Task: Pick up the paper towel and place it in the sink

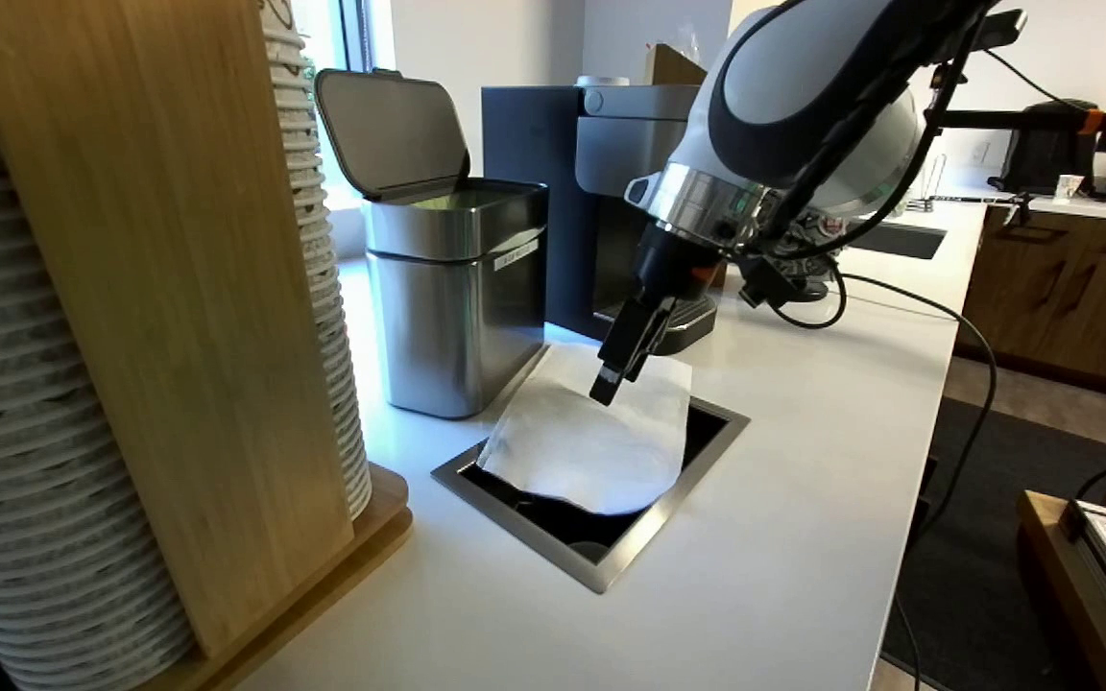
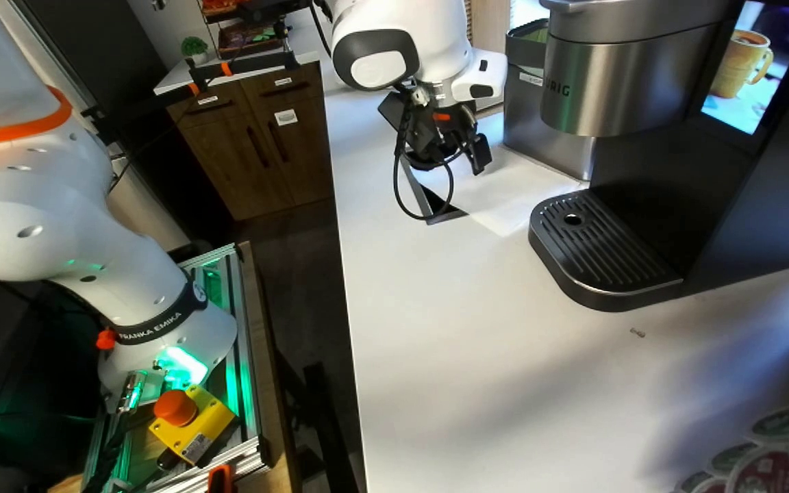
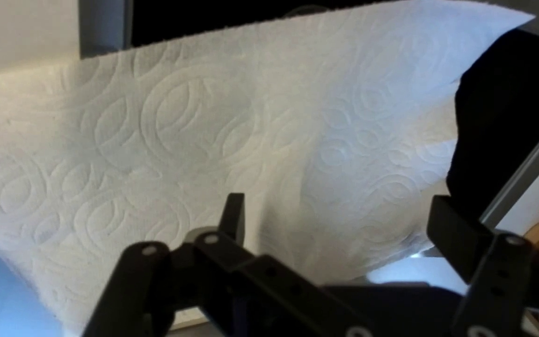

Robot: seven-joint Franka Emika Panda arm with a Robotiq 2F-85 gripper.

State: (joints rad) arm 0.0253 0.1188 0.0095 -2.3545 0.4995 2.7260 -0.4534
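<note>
The paper towel [image 1: 591, 451] is a white embossed sheet. It lies over the sink [image 1: 676, 499], covering much of the opening, with its back part on the counter. The dark basin and steel rim show around its front and side edges. The towel also shows in an exterior view [image 2: 514, 195] and fills most of the wrist view [image 3: 204, 131]. My gripper [image 3: 339, 213] is open, with nothing between its fingers. It hovers over the towel, tilted downward, in both exterior views [image 1: 603, 384] [image 2: 480, 157]. Part of the sink is hidden under the towel.
A steel trash bin [image 1: 428, 326] with its lid raised stands beside the towel. A black coffee machine [image 1: 534, 221] stands behind it, its drip tray [image 2: 600, 253] near the towel. A wooden holder [image 1: 159, 288] with stacked cups stands near the sink. A cable [image 1: 985, 384] hangs over the counter edge.
</note>
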